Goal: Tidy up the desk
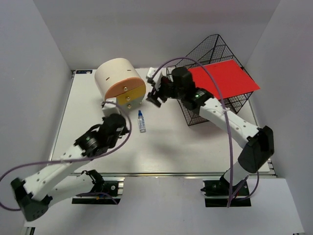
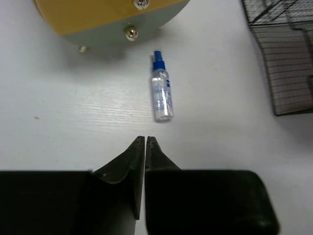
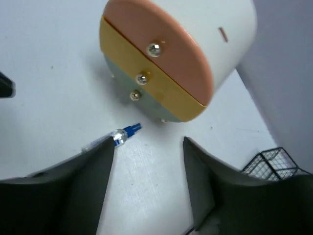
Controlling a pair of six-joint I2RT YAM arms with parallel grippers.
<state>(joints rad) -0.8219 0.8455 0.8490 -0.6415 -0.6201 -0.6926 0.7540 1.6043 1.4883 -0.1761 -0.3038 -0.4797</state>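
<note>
Lying beneath the right gripper [image 3: 149, 144], the desk [image 3: 54, 103] shows between parted jaws.

Desk [image 1: 195, 147]: white, seen from above, rail along near edge. Round box [image 1: 115, 78] is set at back left, lying on its side, orange and yellow front turned toward the near right. A small clear bottle [image 1: 142, 121] with a blue cap is laid flat just in front of the box, cap toward it. Wire basket [image 1: 208, 85] is placed at back right; a red sheet [image 1: 225, 78] is laid across its top, overhanging to the right. Right gripper [image 1: 155, 95] is held between basket and box, near the box front. Left gripper [image 1: 126, 126] is held low, just left of the bottle; its fingers are shut.
</note>
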